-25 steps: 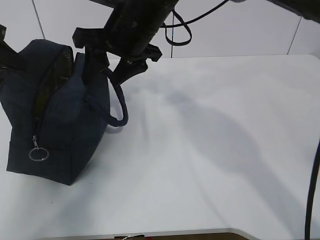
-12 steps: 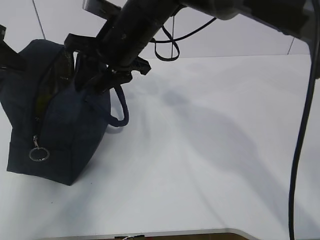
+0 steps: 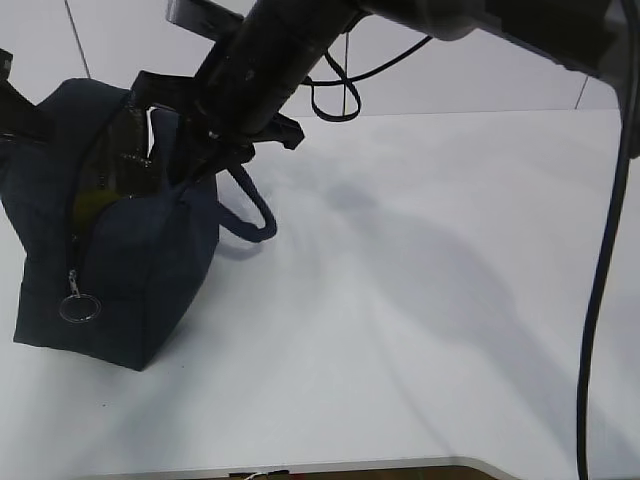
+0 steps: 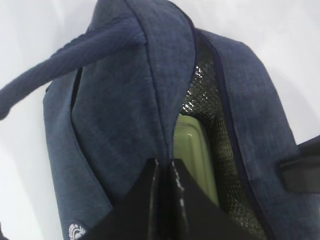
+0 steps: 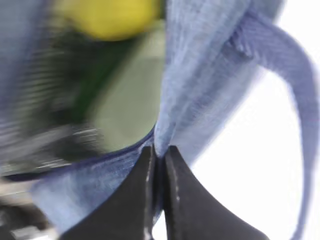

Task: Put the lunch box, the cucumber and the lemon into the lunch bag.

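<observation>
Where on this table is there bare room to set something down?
The white table is bare from the lunch bag rightward to its right edge and forward to its front edge. It is crowded at the far left, where the bag stands and both tools pinch its rim, left and right.

Readable text: none in any view.
Mark on bag (image 4: pixel 125 130): small white round emblem (image 4: pixel 75 232) at lower left of the left wrist frame, on the navy fabric; too small and cut off to read.
</observation>
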Controlling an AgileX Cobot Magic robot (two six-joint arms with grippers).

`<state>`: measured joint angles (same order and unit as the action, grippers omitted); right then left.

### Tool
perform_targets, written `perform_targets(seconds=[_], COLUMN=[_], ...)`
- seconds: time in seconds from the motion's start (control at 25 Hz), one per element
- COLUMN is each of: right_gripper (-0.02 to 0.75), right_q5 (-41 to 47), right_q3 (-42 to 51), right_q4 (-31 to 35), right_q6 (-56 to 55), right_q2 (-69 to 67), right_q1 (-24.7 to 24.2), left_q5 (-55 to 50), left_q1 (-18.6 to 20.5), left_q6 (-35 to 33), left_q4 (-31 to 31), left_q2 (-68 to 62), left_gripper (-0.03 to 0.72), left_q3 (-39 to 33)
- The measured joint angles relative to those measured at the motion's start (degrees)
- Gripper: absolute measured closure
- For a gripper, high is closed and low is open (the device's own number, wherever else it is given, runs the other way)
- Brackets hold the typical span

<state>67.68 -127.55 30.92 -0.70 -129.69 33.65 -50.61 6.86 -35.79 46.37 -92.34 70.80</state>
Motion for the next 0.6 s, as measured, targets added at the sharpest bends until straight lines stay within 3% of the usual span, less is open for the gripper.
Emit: perform_targets(seconds=[0.12, 0.4, 0.6], right_gripper=[0.715, 0.722, 0.722], right_q5=[-0.16, 1.83, 4.27], right_q3=[0.00, 0.04, 0.13], right_q4=[-0.97, -13.39, -18.17], right_q6=[-0.04, -1.61, 0.00], right_q2=[0.00, 1.90, 4.74], right_q1=[0.00, 0.00, -0.22], left_q5=[0.00, -1.59, -1.23], left_q1=[0.00, -0.85, -6.32], left_q6=[0.00, 0.00, -1.29], left_q4=[0.00, 0.97, 4.24], left_q2=[0.00, 0.00, 0.00], left_gripper=[0.701, 0.701, 0.701], left_q3=[0.00, 0.00, 0.00])
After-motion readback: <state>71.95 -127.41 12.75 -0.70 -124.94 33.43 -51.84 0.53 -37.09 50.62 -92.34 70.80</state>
